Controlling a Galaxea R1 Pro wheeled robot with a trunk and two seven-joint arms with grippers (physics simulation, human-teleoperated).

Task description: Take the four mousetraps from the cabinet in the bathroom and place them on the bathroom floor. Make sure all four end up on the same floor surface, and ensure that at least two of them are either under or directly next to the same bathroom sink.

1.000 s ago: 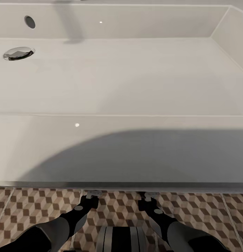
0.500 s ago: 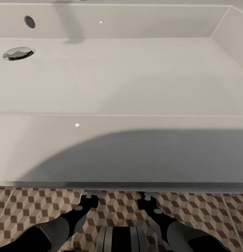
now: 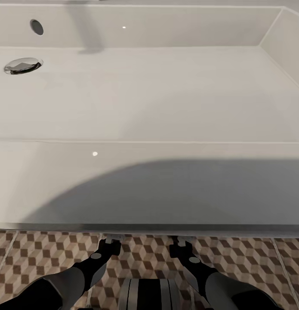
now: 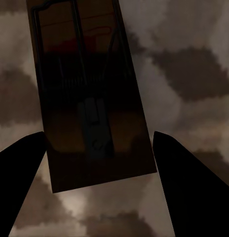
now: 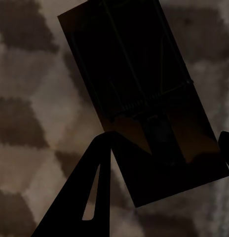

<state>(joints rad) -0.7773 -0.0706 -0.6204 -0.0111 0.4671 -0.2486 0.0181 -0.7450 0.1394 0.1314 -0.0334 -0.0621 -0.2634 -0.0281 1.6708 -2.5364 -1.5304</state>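
In the left wrist view a tan mousetrap (image 4: 90, 98) with dark wire and a red mark is held above the bathroom floor (image 4: 193, 64). My left gripper (image 4: 98, 136) is closed on it, its tips flanking the trap's near end. In my right gripper (image 5: 165, 136), also closed, a second mousetrap (image 5: 144, 74) is held at a slant above the cube-patterned tiles (image 5: 30, 74); one fingertip (image 5: 107, 143) overlaps its edge. In the head view both arms, left (image 3: 95, 258) and right (image 3: 196, 262), reach under the front edge of the white sink (image 3: 149, 185), which hides the fingers. The cabinet is out of view.
The wide white sink basin spans the head view, with a chrome drain (image 3: 22, 65) at the far left. A strip of patterned floor (image 3: 37, 254) shows below its front edge. My base (image 3: 149, 295) sits between the arms.
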